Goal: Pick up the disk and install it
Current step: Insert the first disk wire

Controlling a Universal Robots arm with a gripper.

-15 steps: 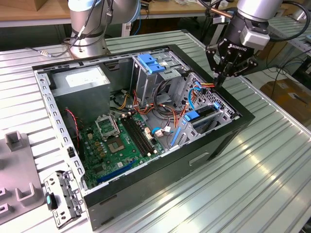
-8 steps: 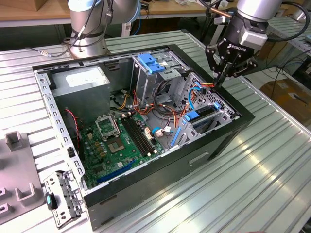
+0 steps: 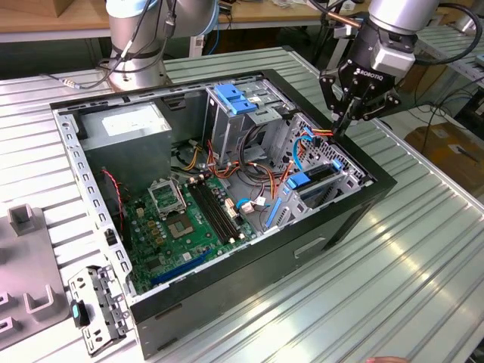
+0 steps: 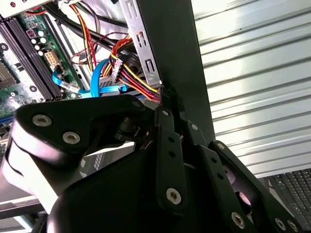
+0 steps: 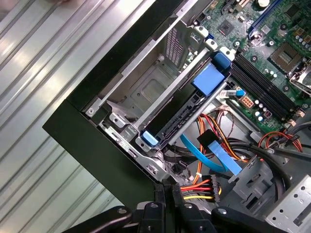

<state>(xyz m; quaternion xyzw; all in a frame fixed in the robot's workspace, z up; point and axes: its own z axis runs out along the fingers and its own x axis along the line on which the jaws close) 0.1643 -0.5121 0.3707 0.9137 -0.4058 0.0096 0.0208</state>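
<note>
Disk [image 3: 318, 180] sits edge-up in its bay inside the case [image 3: 378, 198], blue rails seated, looks installed, while the gripper [image 3: 339, 128], fingers pinched on some cable wires, hangs over the case's edge by the cables [image 5: 204, 187].

Scene bright, evenly lit from overhead. Strong glare streaks on the ribbed metal table [image 3: 423, 249], also blown out in the second wrist view. Case interior [image 3: 227, 189] shadowed. Gripper [image 4: 170, 145] body close to the lens, soft.

Disk [image 3: 316, 178] seated in case [image 3: 355, 215] bay; closed jaws above corner.
</note>
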